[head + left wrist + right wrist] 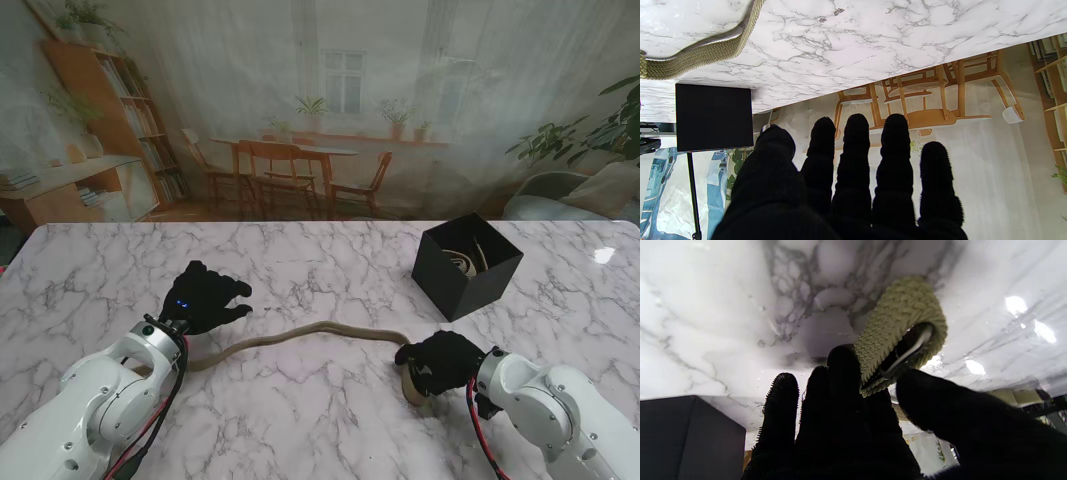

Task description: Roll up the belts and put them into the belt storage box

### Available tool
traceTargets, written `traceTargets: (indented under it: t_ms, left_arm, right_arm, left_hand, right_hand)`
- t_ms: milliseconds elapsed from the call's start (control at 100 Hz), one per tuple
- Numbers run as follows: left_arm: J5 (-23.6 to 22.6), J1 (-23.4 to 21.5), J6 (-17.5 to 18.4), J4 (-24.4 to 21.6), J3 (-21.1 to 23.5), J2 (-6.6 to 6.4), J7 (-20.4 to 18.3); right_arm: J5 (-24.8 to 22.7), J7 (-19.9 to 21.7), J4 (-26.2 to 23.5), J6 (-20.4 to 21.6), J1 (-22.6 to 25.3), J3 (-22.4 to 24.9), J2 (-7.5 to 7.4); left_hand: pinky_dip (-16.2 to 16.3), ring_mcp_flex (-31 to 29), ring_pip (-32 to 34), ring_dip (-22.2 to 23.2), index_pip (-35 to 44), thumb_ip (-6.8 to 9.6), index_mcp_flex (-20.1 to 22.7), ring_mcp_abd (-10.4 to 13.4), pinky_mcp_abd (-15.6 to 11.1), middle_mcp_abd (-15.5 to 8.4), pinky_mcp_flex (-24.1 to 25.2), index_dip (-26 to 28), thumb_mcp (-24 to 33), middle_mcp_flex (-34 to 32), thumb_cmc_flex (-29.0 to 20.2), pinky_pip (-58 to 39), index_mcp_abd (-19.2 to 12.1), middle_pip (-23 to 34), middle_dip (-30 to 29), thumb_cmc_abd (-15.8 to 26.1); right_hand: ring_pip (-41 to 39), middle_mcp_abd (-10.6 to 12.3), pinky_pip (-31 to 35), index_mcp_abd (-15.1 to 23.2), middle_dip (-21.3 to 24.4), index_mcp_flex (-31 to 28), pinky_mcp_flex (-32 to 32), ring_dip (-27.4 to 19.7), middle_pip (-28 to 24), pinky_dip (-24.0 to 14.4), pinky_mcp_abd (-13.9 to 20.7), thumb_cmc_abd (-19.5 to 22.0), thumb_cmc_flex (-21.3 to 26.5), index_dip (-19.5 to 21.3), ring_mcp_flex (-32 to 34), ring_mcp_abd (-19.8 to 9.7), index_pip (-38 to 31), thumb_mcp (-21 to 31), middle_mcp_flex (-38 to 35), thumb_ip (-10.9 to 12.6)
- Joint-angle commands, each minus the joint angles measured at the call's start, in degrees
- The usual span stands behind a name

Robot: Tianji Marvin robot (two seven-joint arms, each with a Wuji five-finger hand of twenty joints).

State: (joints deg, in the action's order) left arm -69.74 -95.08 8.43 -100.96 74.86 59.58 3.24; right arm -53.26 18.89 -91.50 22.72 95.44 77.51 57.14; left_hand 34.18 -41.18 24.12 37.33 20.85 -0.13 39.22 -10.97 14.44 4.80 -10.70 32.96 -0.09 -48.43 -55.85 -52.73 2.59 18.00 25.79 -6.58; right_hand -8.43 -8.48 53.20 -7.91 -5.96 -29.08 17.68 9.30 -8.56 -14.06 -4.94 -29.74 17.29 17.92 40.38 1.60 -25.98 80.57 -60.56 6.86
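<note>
A braided olive belt (300, 338) is stretched across the marble table (330, 420), its rolled end pinched by the right hand (440, 362). The left hand (205, 298) is held spread near its other end. A matte black cubic box (466, 264) is seen far right.

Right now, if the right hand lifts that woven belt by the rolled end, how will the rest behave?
Likely floppy: the belt lies in loose curves across the table. Its braided weave probably grips well between the right hand fingers. The loosely started coil may unwind if released.
</note>
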Motion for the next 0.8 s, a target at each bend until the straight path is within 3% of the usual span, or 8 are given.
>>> traceTargets:
  t_ms: [0, 60, 160, 240, 340, 540, 730, 790]
  left_arm:
    - [-0.1, -0.1, 0.0, 0.1, 0.0, 0.03, -0.8]
    - [-0.1, -0.1, 0.0, 0.1, 0.0, 0.03, -0.7]
    - [-0.1, -0.1, 0.0, 0.1, 0.0, 0.03, -0.7]
    - [-0.1, -0.1, 0.0, 0.1, 0.0, 0.04, -0.7]
    - [-0.1, -0.1, 0.0, 0.1, 0.0, 0.03, -0.7]
    - [-0.1, -0.1, 0.0, 0.1, -0.1, 0.03, -0.8]
    - [0.1, 0.0, 0.0, 0.1, -0.1, 0.06, -0.7]
    - [0.2, 0.0, 0.0, 0.1, -0.1, 0.06, -0.8]
  right_arm:
    - [0.9, 0.5, -0.3, -1.2, 0.8, 0.1, 0.09]
    - [1.4, 0.2, -0.4, -1.8, 0.9, 0.1, 0.22]
    - [-1.7, -0.5, -0.8, -1.1, 1.1, 0.4, 0.11]
    - [-3.5, -1.1, -0.6, -0.2, 0.9, 0.3, 0.03]
    - [-6.4, -2.7, 0.1, 1.1, 0.4, 0.0, -0.08]
    - [-11.2, -5.6, 1.0, 1.5, -0.1, -0.6, -0.23]
    - [-13.3, -8.0, 1.7, 0.9, 0.0, -0.9, -0.21]
    - [-13.7, -9.5, 2.3, 0.5, -0.1, -1.1, -0.15]
  left_hand:
    - [0.4, 1.1, -1.3, -0.5, -1.1, -1.24, 0.8, -0.9, 2.1, 1.2, 1.0, 0.4, -0.9, 1.3, 0.2, 1.7, 0.6, -0.8, -0.5, 2.4]
    - [0.4, 1.1, -1.3, -0.5, -1.1, -1.25, 0.8, -0.9, 2.1, 1.2, 1.0, 0.4, -0.9, 1.3, 0.2, 1.7, 0.6, -0.8, -0.5, 2.4]
    - [0.4, 1.0, -1.3, -0.5, -1.1, -1.25, 0.8, -0.9, 2.2, 1.2, 1.0, 0.4, -0.9, 1.3, 0.3, 1.7, 0.6, -0.8, -0.5, 2.4]
    - [0.4, 1.0, -1.3, -0.5, -1.1, -1.24, 0.8, -0.8, 2.3, 1.3, 1.0, 0.4, -0.9, 1.3, 0.2, 1.7, 0.6, -0.8, -0.5, 2.4]
    - [0.4, 1.0, -1.2, -0.5, -1.1, -1.23, 0.8, -0.8, 2.1, 1.2, 1.0, 0.4, -0.9, 1.3, 0.2, 1.7, 0.6, -0.8, -0.5, 2.4]
    - [0.4, 1.0, -1.2, -0.5, -1.1, -1.23, 0.8, -0.9, 2.3, 1.2, 1.0, 0.4, -0.9, 1.4, 0.1, 1.7, 0.6, -0.8, -0.5, 2.4]
    - [0.4, 1.0, -1.2, -0.5, -1.2, -1.25, 0.7, -0.9, 2.2, 1.2, 1.0, 0.4, -0.9, 1.3, 0.3, 1.6, 0.6, -0.8, -0.5, 2.6]
    - [0.4, 1.1, -1.2, -0.5, -1.2, -1.25, 0.8, -0.9, 2.2, 1.2, 1.0, 0.4, -0.9, 1.3, 0.4, 1.7, 0.7, -0.7, -0.5, 2.6]
  right_hand:
    - [2.3, -0.6, -0.8, -7.8, 1.0, -2.3, -1.3, -2.3, 4.8, 0.9, -0.4, 5.7, -4.2, 0.1, -1.5, -0.9, -2.4, 8.3, 3.7, 0.7]
    - [2.1, -0.8, -0.6, -7.7, 1.0, -3.2, -1.5, -2.2, 4.8, 0.8, -0.4, 7.6, -2.3, -0.3, -1.4, -0.9, -1.9, 6.5, 3.5, -0.5]
    - [2.0, 0.9, 0.2, -6.6, 0.9, -3.3, 0.1, -2.1, 4.6, 0.5, 0.2, -2.4, 10.8, 0.0, -0.1, -1.8, -2.9, 9.3, 2.5, -7.7]
    - [1.9, 2.7, 0.7, -5.6, 0.8, -2.8, 1.9, -2.2, 4.3, 0.5, 0.9, -8.4, 21.6, 0.7, 1.7, -3.1, -5.5, 9.4, 1.3, -7.8]
    - [1.8, 8.1, 1.0, -1.2, 0.7, -0.3, 4.5, -2.2, 3.9, 0.6, 3.0, -9.9, 28.0, 2.5, 4.5, -6.9, -10.6, 8.1, -0.4, -8.4]
    - [3.1, 15.7, 0.3, 8.2, 0.2, -0.9, 6.7, -3.0, 2.6, 1.4, 4.9, -10.2, 25.7, 5.0, 7.8, -10.4, -17.4, 2.1, -5.8, -9.9]
    - [2.4, 18.3, 1.1, 14.1, -1.8, -4.5, 8.8, -2.6, -1.7, 1.6, 5.0, -12.5, 21.5, 5.7, 10.0, -11.0, -19.9, -3.2, -8.2, -10.4]
    - [2.0, 18.5, 2.0, 15.0, -2.7, -6.3, 9.9, -2.5, -3.5, 1.4, 5.5, -14.6, 21.6, 5.8, 11.4, -11.7, -20.4, -3.8, -9.3, -12.9]
